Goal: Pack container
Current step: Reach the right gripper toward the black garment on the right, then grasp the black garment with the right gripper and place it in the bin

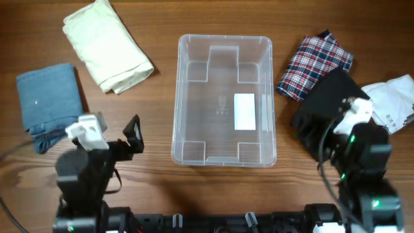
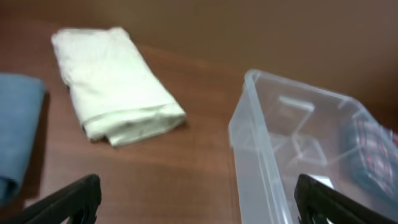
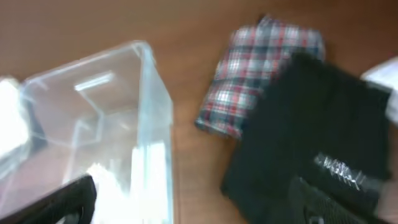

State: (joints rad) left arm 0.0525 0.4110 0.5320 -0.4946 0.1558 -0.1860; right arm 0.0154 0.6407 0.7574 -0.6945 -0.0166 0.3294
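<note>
Left black arm (image 1: 81, 175) rises from near-left edge, right black arm (image 1: 365, 175) from near-right edge. Left black two-finger gripper (image 1: 111, 133) (image 2: 199, 208) aims far and slightly right, jaws spread wide. Right black two-finger gripper (image 1: 333, 123) (image 3: 193, 208) aims far and slightly left, jaws equally wide. White block on each wrist.

A brown wooden table (image 1: 155, 97) carries the clear container (image 1: 224, 39) at its centre. A folded cream cloth (image 1: 107, 44) lies at 11 o'clock and folded blue denim (image 1: 48, 100) at 9. A plaid cloth (image 1: 315, 63) sits at 2, with a black garment (image 1: 326, 103) and a white cloth (image 1: 394, 97) at 3.
</note>
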